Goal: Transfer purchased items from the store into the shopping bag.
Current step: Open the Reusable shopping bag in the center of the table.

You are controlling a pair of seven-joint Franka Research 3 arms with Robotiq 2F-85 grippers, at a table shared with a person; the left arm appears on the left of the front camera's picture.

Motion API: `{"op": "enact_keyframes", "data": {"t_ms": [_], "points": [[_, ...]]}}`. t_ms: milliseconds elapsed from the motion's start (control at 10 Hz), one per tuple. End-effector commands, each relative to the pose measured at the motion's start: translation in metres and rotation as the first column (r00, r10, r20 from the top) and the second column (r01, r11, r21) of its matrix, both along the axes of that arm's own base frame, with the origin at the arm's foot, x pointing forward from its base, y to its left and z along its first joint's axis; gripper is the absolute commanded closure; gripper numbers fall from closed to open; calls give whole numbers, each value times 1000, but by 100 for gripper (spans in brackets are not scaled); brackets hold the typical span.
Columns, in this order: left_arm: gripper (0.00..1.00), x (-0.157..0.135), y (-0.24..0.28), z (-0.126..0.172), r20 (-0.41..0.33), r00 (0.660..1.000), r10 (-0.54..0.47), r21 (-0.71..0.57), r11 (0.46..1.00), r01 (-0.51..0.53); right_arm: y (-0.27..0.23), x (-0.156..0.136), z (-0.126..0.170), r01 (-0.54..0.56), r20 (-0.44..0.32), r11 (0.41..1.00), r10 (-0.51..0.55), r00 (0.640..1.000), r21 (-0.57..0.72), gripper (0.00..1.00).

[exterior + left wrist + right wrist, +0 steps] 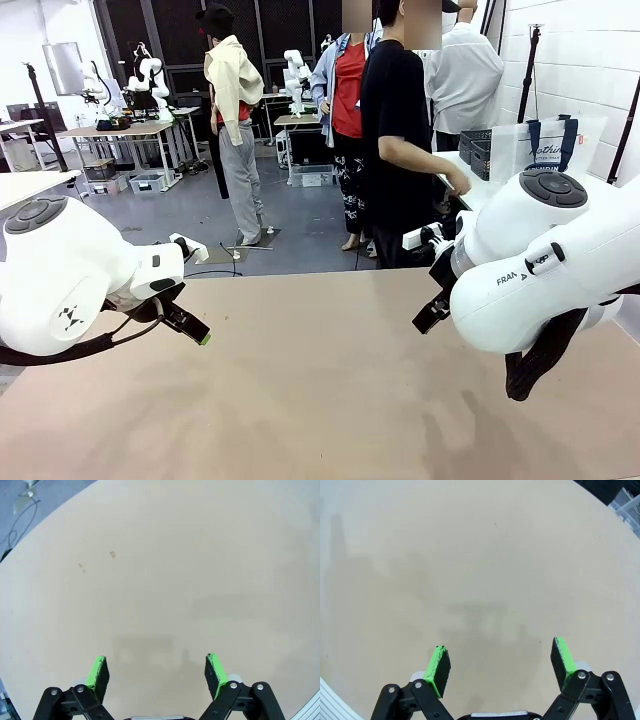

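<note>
Trouble, if it comes, starts with distance. Left gripper [155,667] hangs over the beige tabletop [165,570] with its jaws spread wide and nothing between them. The right gripper [500,660] is the same, wide and holding nothing, over plain surface.

The shopping bag [545,145] stands upright on a second tabletop at the far right, behind the right arm's big white joint and well apart from both grippers. A person [392,110] in a black shirt stands just beside it, one hand [461,186] stretched that way, near the dark mesh baskets [476,148].

So here's the risk as I judge it: the bag looks beyond an easy reach, and any swing by the right arm toward it crosses where the person's arm is. The bag is thin, soft plastic too, so a gripper nudging its wall could fold or tip it. An item released above a slumped mouth would likely miss.
</note>
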State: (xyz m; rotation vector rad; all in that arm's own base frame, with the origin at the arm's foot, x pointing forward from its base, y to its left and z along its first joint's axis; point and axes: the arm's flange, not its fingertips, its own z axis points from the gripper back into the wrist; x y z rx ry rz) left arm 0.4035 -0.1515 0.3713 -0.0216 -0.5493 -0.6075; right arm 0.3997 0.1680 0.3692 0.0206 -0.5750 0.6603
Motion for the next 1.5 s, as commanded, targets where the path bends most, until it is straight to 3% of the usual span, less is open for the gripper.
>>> {"op": "enact_keyframes", "data": {"t_ms": [0, 1400], "points": [[0, 0, 1, 0, 0, 1000, 1, 0, 1000, -1, -1, -1, 0, 0, -9, 1000, 0, 1000, -4, 0], [0, 0, 1, 0, 0, 1000, 1, 0, 1000, -1, -1, -1, 0, 0, -9, 1000, 0, 1000, -4, 0]]}}
